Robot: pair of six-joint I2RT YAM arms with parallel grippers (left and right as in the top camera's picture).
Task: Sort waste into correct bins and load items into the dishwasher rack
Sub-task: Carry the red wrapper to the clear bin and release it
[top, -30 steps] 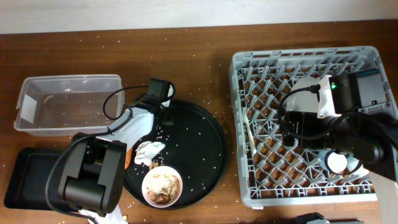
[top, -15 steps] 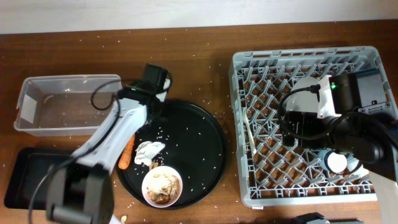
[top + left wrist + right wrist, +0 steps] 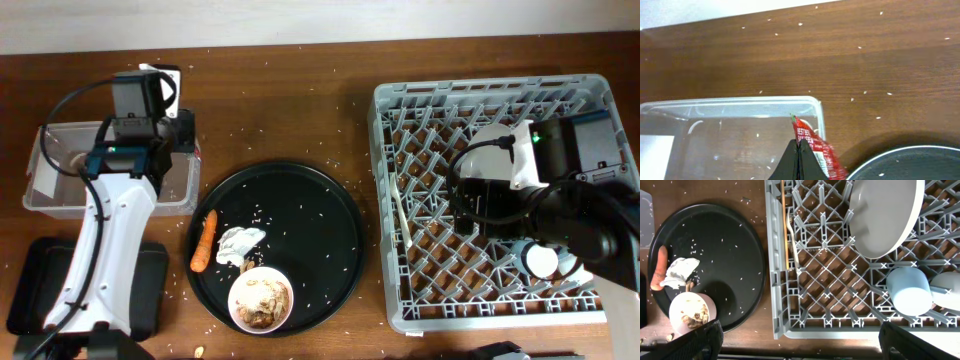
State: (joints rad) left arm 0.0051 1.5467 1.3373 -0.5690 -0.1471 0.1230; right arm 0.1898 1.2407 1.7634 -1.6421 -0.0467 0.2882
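My left gripper (image 3: 799, 162) is shut on the red snack wrapper (image 3: 812, 145) and holds it over the right end of the clear tub (image 3: 740, 102). From overhead the wrapper (image 3: 195, 150) shows at the tub's (image 3: 70, 165) right wall. The carrot (image 3: 203, 243), the white tissue (image 3: 240, 243) and a white bowl of food scraps (image 3: 261, 299) lie on the round black tray (image 3: 300, 200). My right gripper (image 3: 800, 347) is open and empty above the dishwasher rack (image 3: 400, 120). The rack holds the grey plate (image 3: 885, 212), the blue cup (image 3: 909, 291), a white cup (image 3: 947, 290), the fork (image 3: 792, 245) and the chopstick (image 3: 784, 225).
The shallow black rectangular tray (image 3: 40, 285) lies at the front left, partly under my left arm. Rice grains are scattered over the wooden table and the round tray. A pale wall runs along the table's far edge.
My left arm has swung up and left from the round tray to the tub's right end, carrying the red wrapper. The carrot now shows in full. The right arm has not moved.
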